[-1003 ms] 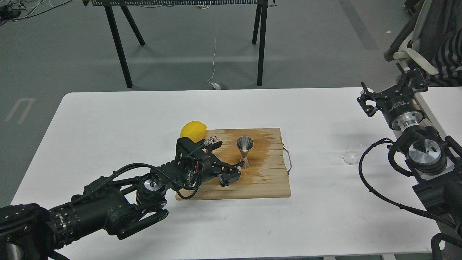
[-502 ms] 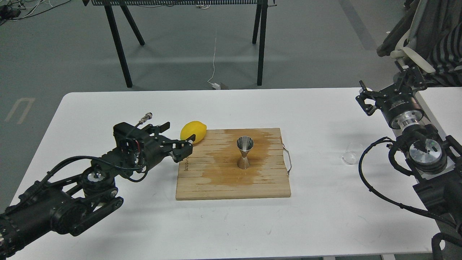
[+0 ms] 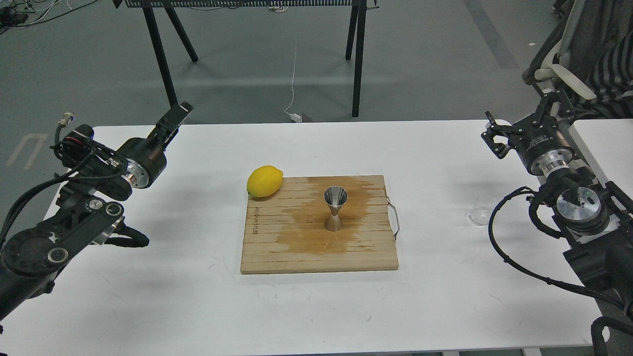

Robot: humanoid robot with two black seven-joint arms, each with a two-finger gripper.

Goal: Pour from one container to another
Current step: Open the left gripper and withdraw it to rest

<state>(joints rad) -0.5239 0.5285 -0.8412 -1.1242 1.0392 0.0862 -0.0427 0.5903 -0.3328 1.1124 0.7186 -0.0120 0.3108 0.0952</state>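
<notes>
The steel jigger (image 3: 335, 207) stands upright in the middle of a wooden board (image 3: 277, 252), on a dark wet stain. The clear glass cup (image 3: 478, 213) rests on the white table to the right of the board, beside my right arm's cable, faint against the tabletop. My right gripper (image 3: 519, 123) hovers near the table's far right edge, well behind the cup, its fingers spread with nothing between them. My left gripper (image 3: 175, 118) is raised over the far left of the table, pointing about level and away; its fingers cannot be told apart.
A yellow lemon (image 3: 264, 181) sits at the board's far left corner. A wire handle (image 3: 394, 217) sticks out of the board's right edge. Black trestle legs (image 3: 163, 64) stand on the floor beyond the table.
My left arm has pulled back from beside the jigger, swinging left and up to the table's far left. The right gripper shifted only slightly. Jigger, cup and lemon stayed put.
</notes>
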